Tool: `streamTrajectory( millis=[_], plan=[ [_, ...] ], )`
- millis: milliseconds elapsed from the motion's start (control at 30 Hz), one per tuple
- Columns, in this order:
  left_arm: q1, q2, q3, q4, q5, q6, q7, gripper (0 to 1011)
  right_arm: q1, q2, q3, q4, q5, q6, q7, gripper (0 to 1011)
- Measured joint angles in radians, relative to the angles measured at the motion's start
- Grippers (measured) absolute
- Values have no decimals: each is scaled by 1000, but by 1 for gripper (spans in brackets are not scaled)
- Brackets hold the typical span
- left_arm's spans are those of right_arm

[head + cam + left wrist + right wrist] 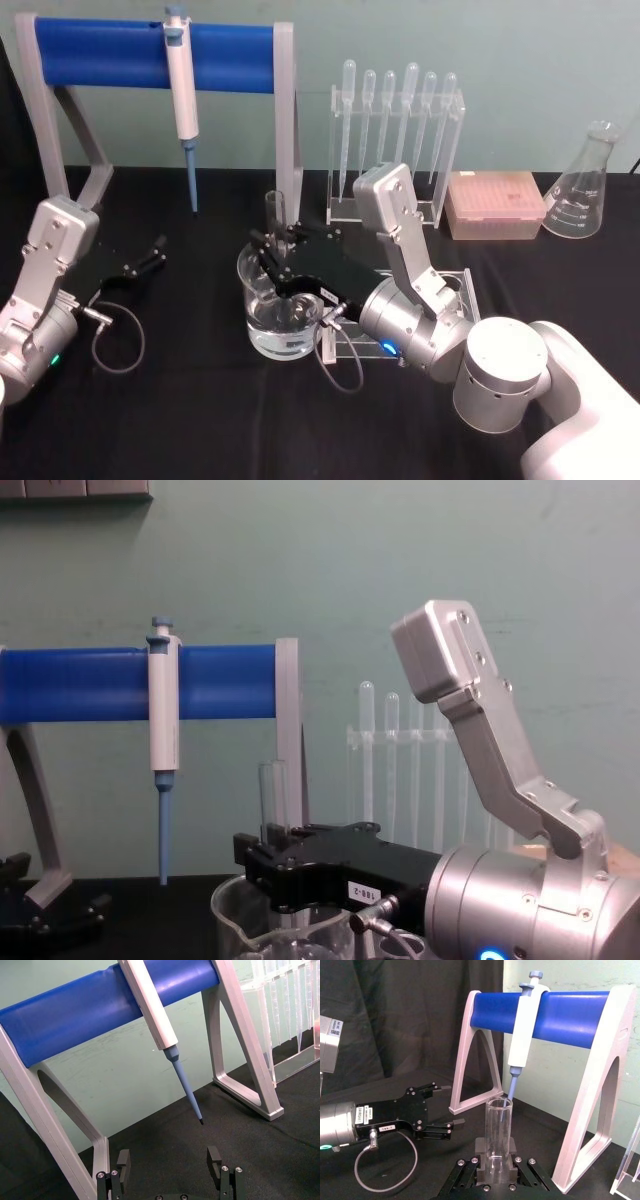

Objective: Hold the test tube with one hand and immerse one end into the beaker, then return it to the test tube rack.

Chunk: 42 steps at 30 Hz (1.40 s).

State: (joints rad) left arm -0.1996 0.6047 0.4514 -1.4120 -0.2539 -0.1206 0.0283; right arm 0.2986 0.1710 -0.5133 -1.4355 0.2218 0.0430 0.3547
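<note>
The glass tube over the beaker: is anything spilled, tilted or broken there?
Nothing stands out. The clear glass test tube stands upright, clamped in the black right gripper over the wide clear glass beaker; no spill shows.

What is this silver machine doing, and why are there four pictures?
It is a robot with two silver arms ending in black grippers, like hands. One picture comes from a camera on its head, one from its chest, one from each wrist. The right gripper pinches an upright glass test tube over the beaker of clear liquid. The left gripper is open, low over the black table. Behind are a white-and-blue pipettor on a stand, thin pipettes and a flask.
</note>
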Motion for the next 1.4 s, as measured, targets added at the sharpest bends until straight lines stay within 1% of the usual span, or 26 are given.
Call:
streamTrajectory(
  millis=[1400],
  plan=[
    [0, 0, 0, 0, 0, 0, 0, 1000, 0, 0, 0, 0, 0, 0, 0, 225]
  ],
)
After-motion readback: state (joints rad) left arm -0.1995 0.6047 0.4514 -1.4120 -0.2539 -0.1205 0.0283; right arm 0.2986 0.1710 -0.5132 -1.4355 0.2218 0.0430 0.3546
